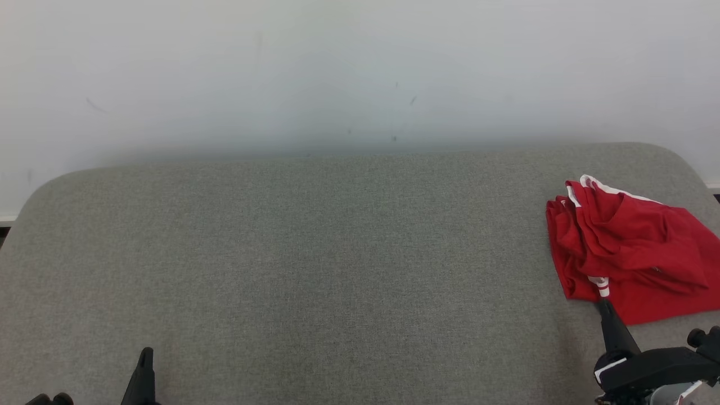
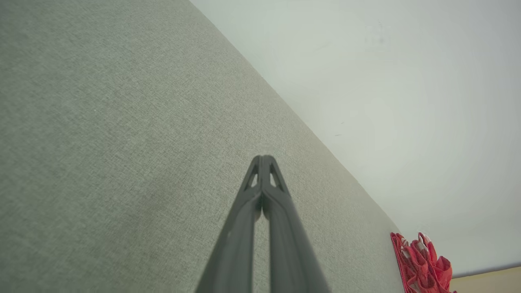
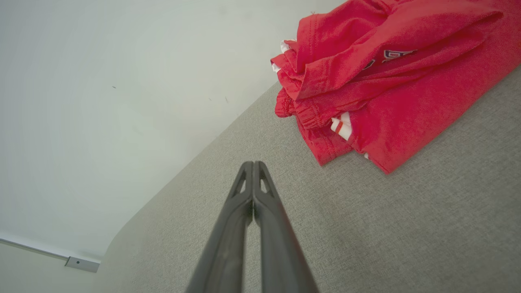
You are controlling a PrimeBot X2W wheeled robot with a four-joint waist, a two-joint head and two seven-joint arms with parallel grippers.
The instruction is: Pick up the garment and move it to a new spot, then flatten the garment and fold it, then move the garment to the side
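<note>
The garment (image 1: 630,253) is red with white trim, bunched in loose folds at the far right of the grey surface, reaching past the picture's right edge. It also shows in the right wrist view as a red garment (image 3: 386,81) up and to the right of the fingers, and small at the lower right in the left wrist view, garment (image 2: 421,264). My right gripper (image 1: 603,306) is shut, empty, its tip at the garment's near edge, apart from it in the right wrist view (image 3: 253,163). My left gripper (image 1: 146,354) is shut and empty at the lower left, its tips together (image 2: 262,158).
A grey fabric-covered surface (image 1: 315,270) with rounded far corners spans the view, backed by a pale wall (image 1: 360,73). A strip of floor (image 2: 488,280) shows beyond the surface's right end.
</note>
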